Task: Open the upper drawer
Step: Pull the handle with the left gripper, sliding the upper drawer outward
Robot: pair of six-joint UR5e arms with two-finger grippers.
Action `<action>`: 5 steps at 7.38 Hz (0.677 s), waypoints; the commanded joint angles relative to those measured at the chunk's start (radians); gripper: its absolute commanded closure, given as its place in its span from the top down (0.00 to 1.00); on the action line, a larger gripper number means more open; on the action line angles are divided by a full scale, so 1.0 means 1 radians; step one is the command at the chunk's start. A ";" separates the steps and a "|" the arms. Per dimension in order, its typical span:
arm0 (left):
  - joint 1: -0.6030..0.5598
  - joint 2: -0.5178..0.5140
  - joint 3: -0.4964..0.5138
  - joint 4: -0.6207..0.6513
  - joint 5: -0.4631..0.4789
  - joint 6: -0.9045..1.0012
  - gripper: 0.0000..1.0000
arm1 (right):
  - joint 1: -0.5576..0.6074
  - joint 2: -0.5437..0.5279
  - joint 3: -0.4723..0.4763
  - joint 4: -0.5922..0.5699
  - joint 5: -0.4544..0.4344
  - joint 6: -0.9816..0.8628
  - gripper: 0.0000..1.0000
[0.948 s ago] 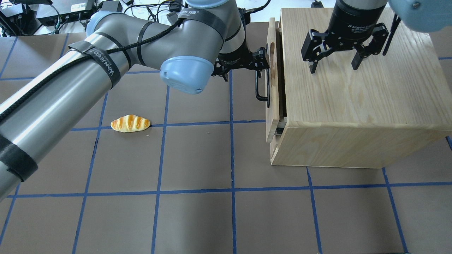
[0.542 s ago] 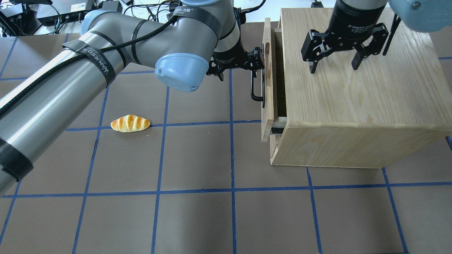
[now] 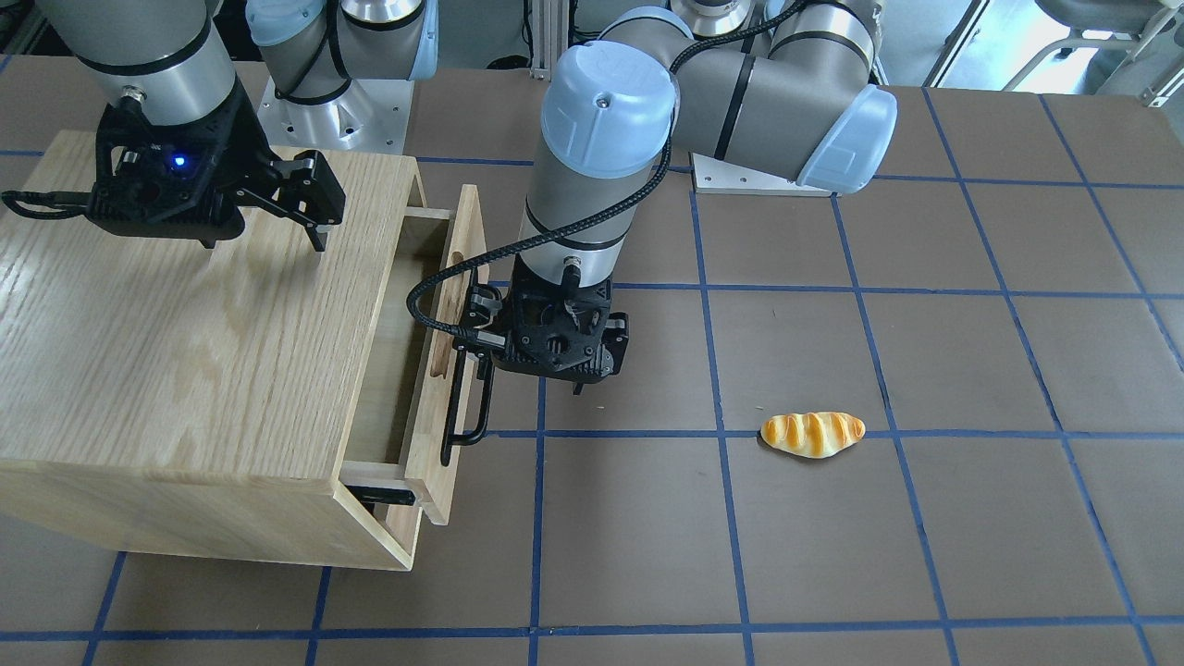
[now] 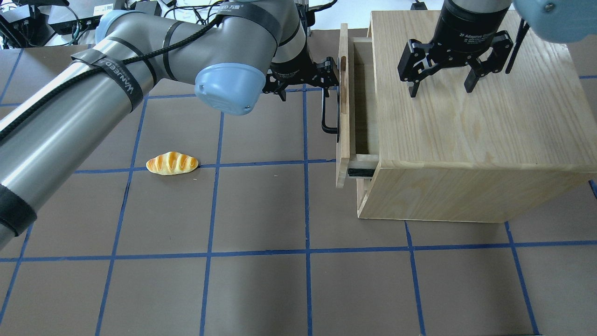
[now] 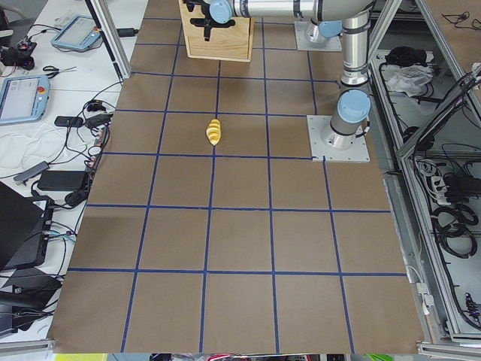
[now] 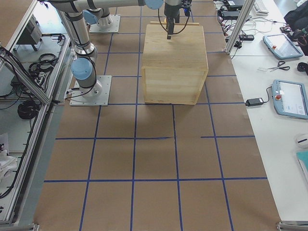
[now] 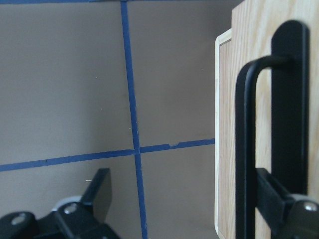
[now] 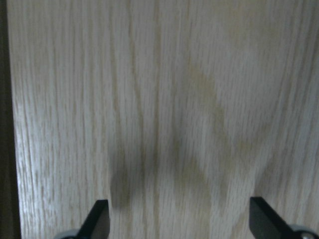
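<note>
The upper drawer (image 4: pixel 343 144) is a shallow light-oak drawer with a black bar handle (image 4: pixel 325 116), pulled partly out of the oak cabinet (image 4: pixel 466 140) toward the table's middle. My left gripper (image 4: pixel 308 88) is at the handle with its jaws wide apart. In the left wrist view (image 7: pixel 184 199) one finger (image 7: pixel 271 191) sits hooked between the bar (image 7: pixel 244 149) and the drawer front, the other (image 7: pixel 99 191) out over the table. The front view shows the drawer (image 3: pixel 462 240), handle (image 3: pixel 461 412) and left gripper (image 3: pixel 527 370). My right gripper (image 4: pixel 440 88) hangs open and empty just above the cabinet top (image 8: pixel 159 99).
A toy bread roll (image 4: pixel 171 163) lies on the brown mat left of the cabinet in the top view, right of it in the front view (image 3: pixel 812 433). A lower drawer front shows under the upper one at the cabinet's near corner (image 3: pixel 407 536). Cables and electronics lie beyond the table's far left edge (image 4: pixel 70 18).
My left gripper has moved left, away from the cabinet, and the upper drawer has slid further out with it. The right gripper and the bread roll have not moved.
</note>
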 commanded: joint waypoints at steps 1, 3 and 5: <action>0.008 0.002 -0.004 0.000 0.005 0.014 1.00 | 0.000 0.000 -0.001 0.000 0.000 0.000 1.00; 0.015 0.001 -0.003 -0.002 0.011 0.015 1.00 | 0.000 0.000 0.001 0.000 0.000 0.000 1.00; 0.041 0.002 -0.004 -0.002 0.021 0.061 1.00 | 0.000 0.000 -0.001 0.000 0.000 0.001 1.00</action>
